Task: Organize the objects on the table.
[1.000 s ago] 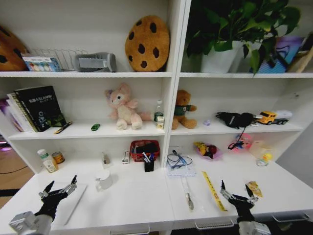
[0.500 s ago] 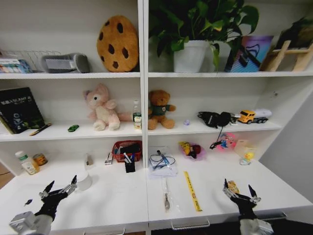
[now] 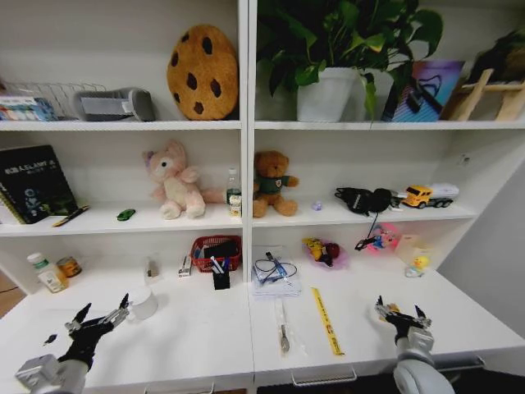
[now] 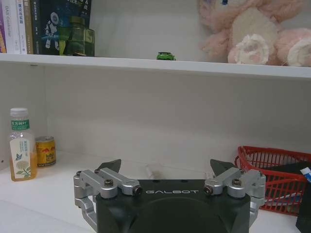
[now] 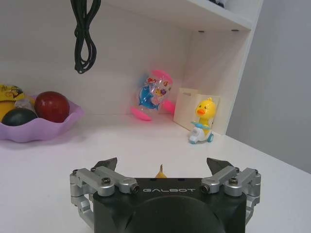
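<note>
From my remote station, the long white desk (image 3: 205,345) spans the head view beneath the shelves. Above it, a tiny green toy car (image 3: 125,214) sits on the middle shelf beside the pink plush (image 3: 174,179). My left gripper (image 3: 100,318) hovers high and my right gripper (image 3: 403,313) low over the desktop, fingers spread, holding nothing.

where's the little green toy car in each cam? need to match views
Head view: tiny green toy car on the middle shelf, between the black book and the pink plush bear.
Left wrist view: car on the shelf's front edge, beside the plush.
Right wrist view: faces the purple bowl and yellow duck toy instead.
Shared landmark: the pink plush bear.
</note>
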Available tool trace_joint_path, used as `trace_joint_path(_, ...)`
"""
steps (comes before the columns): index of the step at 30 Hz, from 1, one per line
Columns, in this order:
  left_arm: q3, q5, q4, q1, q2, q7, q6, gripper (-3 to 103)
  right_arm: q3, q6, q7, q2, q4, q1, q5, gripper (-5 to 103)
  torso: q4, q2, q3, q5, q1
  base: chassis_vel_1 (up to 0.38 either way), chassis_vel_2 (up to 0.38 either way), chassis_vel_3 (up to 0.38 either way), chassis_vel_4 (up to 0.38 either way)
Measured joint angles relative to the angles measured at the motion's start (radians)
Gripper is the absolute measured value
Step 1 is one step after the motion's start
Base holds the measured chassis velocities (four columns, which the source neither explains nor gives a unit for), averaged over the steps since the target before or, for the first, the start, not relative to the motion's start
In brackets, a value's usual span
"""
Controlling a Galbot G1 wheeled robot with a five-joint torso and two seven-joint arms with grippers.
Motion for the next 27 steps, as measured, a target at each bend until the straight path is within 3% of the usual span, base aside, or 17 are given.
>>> trace_joint_path(3,0.000,0.000,0.000,0.000,0.000,0.000,0.000,100,-0.028,0.003,0.003,-0.011,-0.047,0.032,-0.002,90,0.0002,0.000,0.000,-0.0001,0.000,0.000,0.000,0.000,0.000)
trace_joint_path(8,0.000,0.000,0.000,0.000,0.000,0.000,0.000,100,-0.050,0.003,0.008,-0.012,-0.088,0.055,-0.001,79,0.0002,0.000,0.000,0.0002,0.000,0.000,0.000,0.000,0.000)
trace_joint_path(15,0.000,0.000,0.000,0.000,0.000,0.000,0.000,100,-0.064,0.014,0.014,-0.017,-0.127,0.076,0.002,47,0.0001,0.000,0.000,-0.0001,0.000,0.000,0.000,0.000,0.000)
trace_joint_path(17,0.000,0.000,0.000,0.000,0.000,0.000,0.000,100,-0.064,0.016,0.014,-0.018,-0.127,0.076,0.002,47,0.0002,0.000,0.000,-0.0001,0.000,0.000,0.000,0.000,0.000)
trace_joint_path(18,0.000,0.000,0.000,0.000,0.000,0.000,0.000,100,-0.064,0.020,0.014,-0.021,-0.128,0.076,0.001,36,0.0002,0.000,0.000,0.0000,0.000,0.000,0.000,0.000,0.000)
trace_joint_path(20,0.000,0.000,0.000,0.000,0.000,0.000,0.000,100,-0.063,0.022,0.014,-0.022,-0.128,0.075,0.001,36,0.0002,0.000,0.000,-0.0001,0.000,0.000,0.000,0.000,0.000)
trace_joint_path(25,0.000,0.000,0.000,0.000,0.000,0.000,0.000,100,-0.057,0.030,0.013,-0.027,-0.125,0.069,-0.004,14,0.0002,0.000,0.000,0.0000,0.000,0.000,0.000,0.000,0.000)
trace_joint_path(26,0.000,0.000,0.000,0.000,0.000,0.000,0.000,100,-0.057,0.030,0.013,-0.027,-0.125,0.069,-0.004,14,0.0002,0.000,0.000,0.0000,0.000,0.000,0.000,0.000,0.000)
trace_joint_path(27,0.000,0.000,0.000,0.000,0.000,0.000,0.000,100,-0.056,0.031,0.013,-0.027,-0.123,0.068,-0.006,4,0.0002,0.000,0.000,0.0000,0.000,0.000,0.000,0.000,0.000)
